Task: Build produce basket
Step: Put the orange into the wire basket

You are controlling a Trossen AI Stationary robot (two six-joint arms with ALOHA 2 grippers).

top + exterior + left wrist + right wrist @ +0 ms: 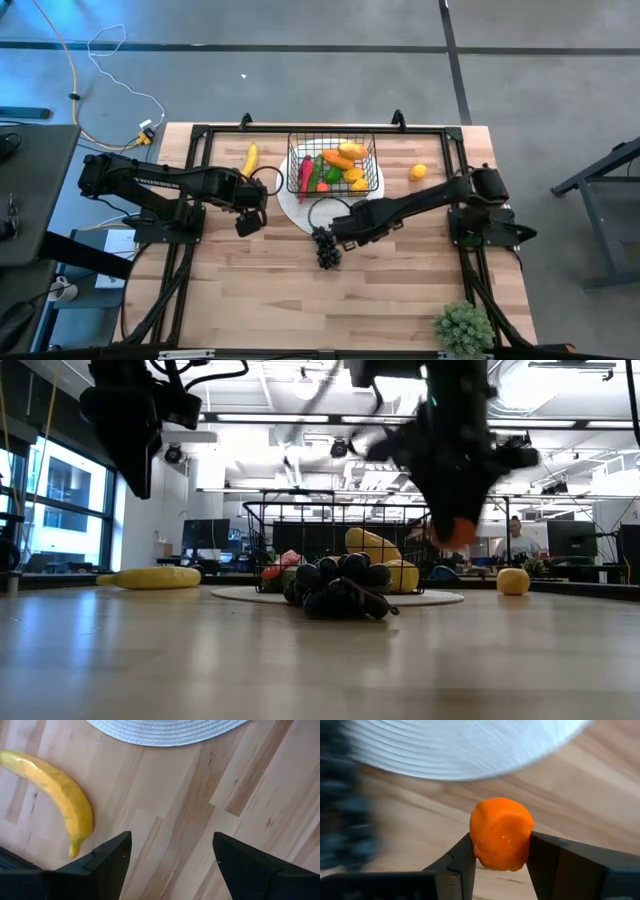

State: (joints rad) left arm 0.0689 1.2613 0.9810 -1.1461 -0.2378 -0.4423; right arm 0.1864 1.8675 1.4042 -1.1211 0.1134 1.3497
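The black wire basket (335,158) stands on a round white plate (372,190) and holds several toy fruits and vegetables. A yellow banana (250,160) (60,795) lies on the table left of the plate. Dark grapes (327,248) (340,588) lie near the plate's near edge, and a yellow fruit (418,172) (513,581) lies right of the basket. My right gripper (342,232) (501,855) hovers beside the grapes, shut on an orange (501,832). My left gripper (250,218) (172,855) is open above bare wood, near the banana. My right gripper pinches the orange (455,532) between its two fingers, one on each side (476,851) of the fruit. The fingers point almost straight down. The orange is lifted clear of the table, above the wood just short of the plate's near edge.
A green bushy plant (463,326) stands at the table's near right corner. Black frame rails (320,128) run along the far edge and down both sides. Bare wood stretches across the near half of the table (300,310).
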